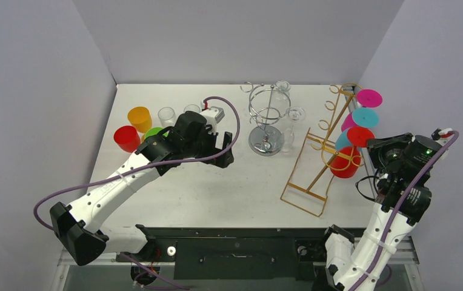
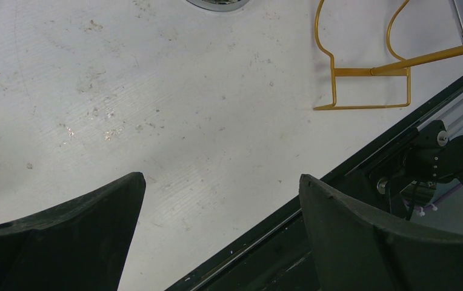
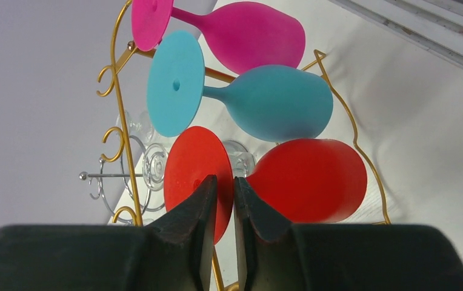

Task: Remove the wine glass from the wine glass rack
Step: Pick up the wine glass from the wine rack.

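Your right claw (image 3: 224,182) has its two black fingers drawn in until only a slit shows between them. They are pinched at the stem of the red plastic wine glass (image 3: 311,179), between its round foot and its bowl. The fingertips hide the stem itself. That glass lies on its side in the gold wire wine glass rack (image 3: 120,109), at the right side of the white table (image 1: 217,194), the nearest to you of three coloured glasses there. Beside it on the same rack come a teal plastic wine glass (image 3: 277,103) and then a pink plastic wine glass (image 3: 247,36), all three with their feet on the same side.

Left of the rack stands a chrome wire glass stand (image 1: 265,115) with clear glasses on it.

Your left claw (image 2: 220,200) is spread wide and holds nothing, poised over bare tabletop left of centre. Past that arm, near the left wall, stand a red tumbler (image 1: 126,138), an orange tumbler (image 1: 139,118), a green cup (image 1: 152,131) and a clear cup (image 1: 166,115).
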Controlling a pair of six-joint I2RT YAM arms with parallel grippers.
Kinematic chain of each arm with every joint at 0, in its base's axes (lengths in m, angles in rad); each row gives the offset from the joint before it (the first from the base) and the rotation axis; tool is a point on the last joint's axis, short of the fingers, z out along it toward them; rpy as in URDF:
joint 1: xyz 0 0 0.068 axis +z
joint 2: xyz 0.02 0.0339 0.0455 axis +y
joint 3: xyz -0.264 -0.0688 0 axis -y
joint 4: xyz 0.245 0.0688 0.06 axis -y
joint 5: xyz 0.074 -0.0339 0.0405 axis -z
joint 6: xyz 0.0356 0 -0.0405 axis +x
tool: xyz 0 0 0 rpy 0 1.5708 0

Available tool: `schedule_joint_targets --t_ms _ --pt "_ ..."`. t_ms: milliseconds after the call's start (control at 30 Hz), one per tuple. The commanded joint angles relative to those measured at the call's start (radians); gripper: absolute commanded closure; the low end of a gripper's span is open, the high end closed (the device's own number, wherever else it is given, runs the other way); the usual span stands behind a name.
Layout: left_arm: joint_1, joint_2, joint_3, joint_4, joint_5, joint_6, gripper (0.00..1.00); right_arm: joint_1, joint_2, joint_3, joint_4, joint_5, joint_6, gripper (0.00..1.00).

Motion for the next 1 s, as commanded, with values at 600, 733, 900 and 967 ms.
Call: schedule_joint_targets --t_ms 600,733,900,967 --pt "0.010 -0.013 -0.011 0.056 0.013 0.002 0.04 -0.010 -0.017 0.067 0.019 0.103 -0.008 1.00" --pt "0.013 -0.010 -0.012 0.055 0.014 0.003 0.04 -0.009 -0.021 0.072 0.029 0.113 -0.003 1.00" --pt "0.017 -0.006 -0.012 0.057 0.017 0.004 0.04 -0.010 -0.019 0.087 0.026 0.126 -0.004 1.00" --pt "0.020 -0.005 -0.010 0.057 0.018 0.004 0.04 -0.010 -0.017 0.095 0.023 0.131 -0.006 1.00"
